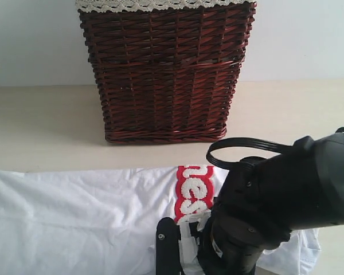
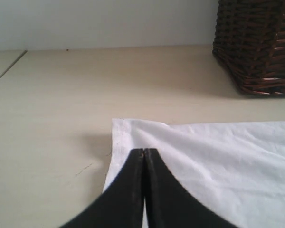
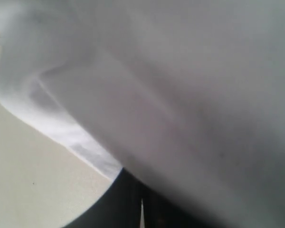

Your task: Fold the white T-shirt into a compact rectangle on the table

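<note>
T-shirt (image 3: 190,95) edge pinched in right gripper (image 3: 142,209)

White T-shirt (image 1: 74,217) stretched out long across the near side of the table (image 1: 40,126).

The cloth is wrinkled but mostly flat, and at its left end a straight edge and corner rest on the pale beige top. A red band with fuzzy white letters runs across it, right of the middle. Past the band the right end is partly hidden. Close up and blurred, a fold there seems lifted clear of the surface.
</note>
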